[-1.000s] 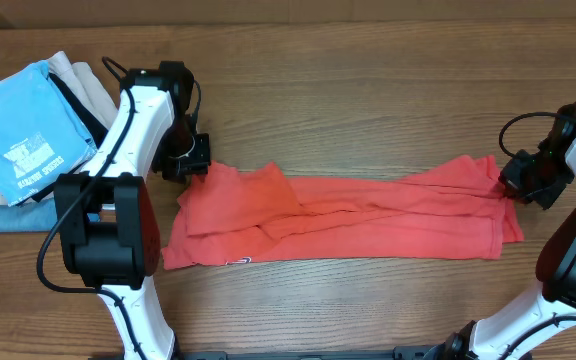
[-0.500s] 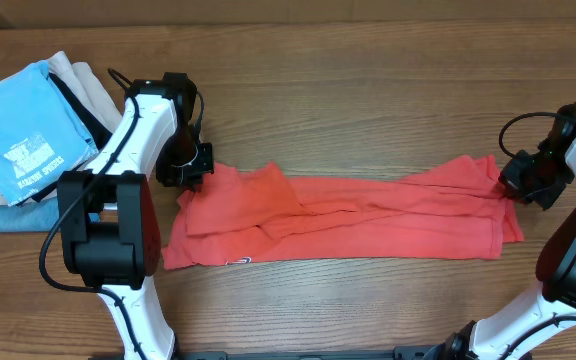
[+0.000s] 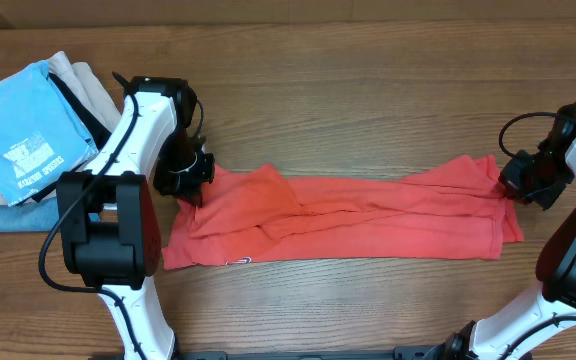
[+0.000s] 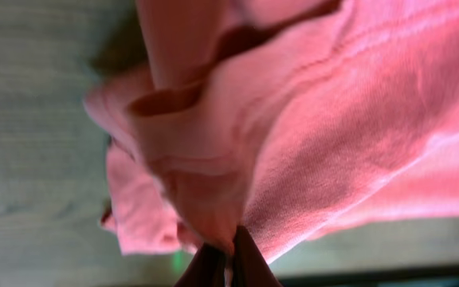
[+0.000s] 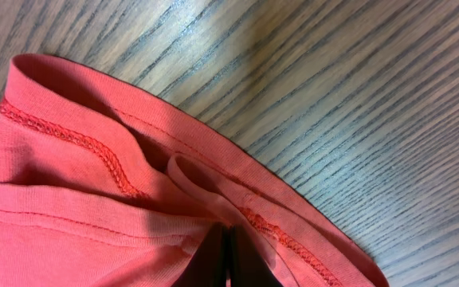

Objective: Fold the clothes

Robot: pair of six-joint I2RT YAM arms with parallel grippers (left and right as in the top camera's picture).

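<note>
The red T-shirt (image 3: 348, 220) lies stretched in a long folded band across the middle of the table. My left gripper (image 3: 190, 184) is shut on its upper left corner, where the cloth bunches; the left wrist view shows pink fabric (image 4: 309, 119) pinched between the fingertips (image 4: 228, 249). My right gripper (image 3: 511, 186) is shut on the shirt's upper right corner; the right wrist view shows the stitched hem (image 5: 94, 151) folded into the closed fingers (image 5: 228, 239). The chest lettering is mostly hidden; a small white bit shows at the lower left edge (image 3: 239, 261).
A stack of folded garments sits at the far left, with a light blue shirt (image 3: 23, 130) on top and beige and dark pieces beneath. The wooden table (image 3: 368, 110) stretches behind and in front of the shirt.
My left gripper has moved slightly toward the near side of the table and shut on the shirt's upper left corner, bunching the cloth. The right gripper has stayed put.
</note>
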